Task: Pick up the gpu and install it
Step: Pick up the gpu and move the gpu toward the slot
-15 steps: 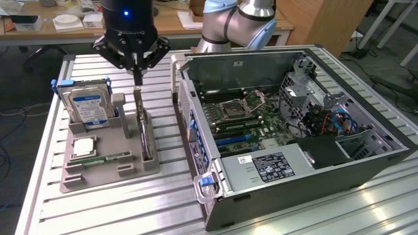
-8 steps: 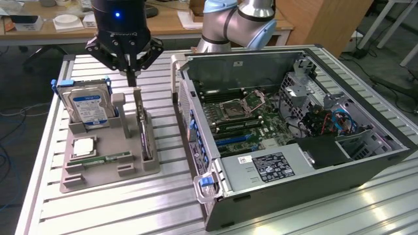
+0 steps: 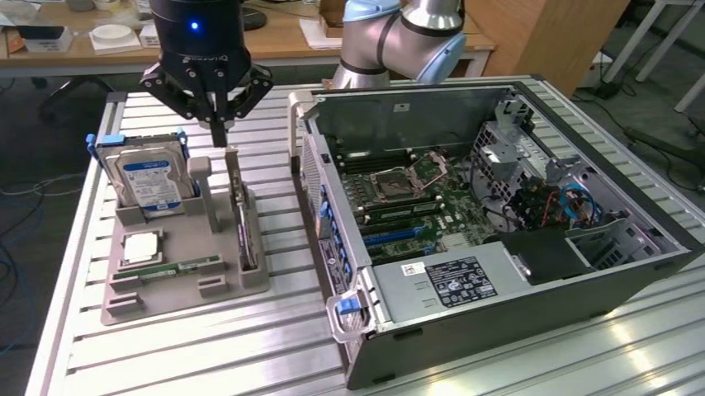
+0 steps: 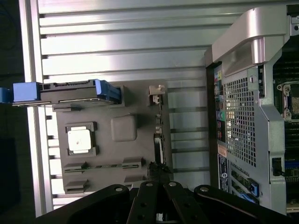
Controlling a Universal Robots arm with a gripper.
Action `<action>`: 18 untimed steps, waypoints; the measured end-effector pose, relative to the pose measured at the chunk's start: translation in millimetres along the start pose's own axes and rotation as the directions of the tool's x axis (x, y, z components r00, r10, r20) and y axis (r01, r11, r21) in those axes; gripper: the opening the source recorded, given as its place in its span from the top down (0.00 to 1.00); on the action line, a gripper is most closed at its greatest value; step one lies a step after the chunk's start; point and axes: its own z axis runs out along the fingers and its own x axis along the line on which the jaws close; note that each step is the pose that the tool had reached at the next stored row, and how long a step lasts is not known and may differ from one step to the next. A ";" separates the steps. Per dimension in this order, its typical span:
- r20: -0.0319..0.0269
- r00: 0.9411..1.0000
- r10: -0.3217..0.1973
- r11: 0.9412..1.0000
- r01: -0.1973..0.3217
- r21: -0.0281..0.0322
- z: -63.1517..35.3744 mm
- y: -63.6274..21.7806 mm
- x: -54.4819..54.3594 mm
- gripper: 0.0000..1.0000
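Hard drive (image 3: 151,177) beside upright gpu (image 3: 247,229)

The gripper (image 3: 220,142) hangs at eleven o'clock in the exterior view, pointing straight down, its fingers (image 3: 220,124) pressed together. The silver-blue arm (image 3: 385,37) bends behind it at twelve o'clock.

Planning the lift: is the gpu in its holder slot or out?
In: the gpu stands on edge in the grey holder slot, with the shut tool just above its top edge.
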 end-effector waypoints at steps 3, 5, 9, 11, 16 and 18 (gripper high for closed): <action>0.000 1.000 0.000 1.000 0.000 0.000 0.0 0.0 0.0 0.90; 0.000 1.000 0.000 1.000 0.000 0.000 0.0 0.0 0.0 0.90; 0.000 1.000 0.000 1.000 0.000 0.000 0.0 0.0 0.0 0.89; 0.000 1.000 0.000 1.000 0.000 0.000 0.0 0.0 0.0 0.83; 0.000 1.000 0.000 1.000 0.000 0.000 0.0 0.0 0.0 0.65; 0.000 1.000 0.000 1.000 0.000 0.000 0.0 0.0 0.0 0.53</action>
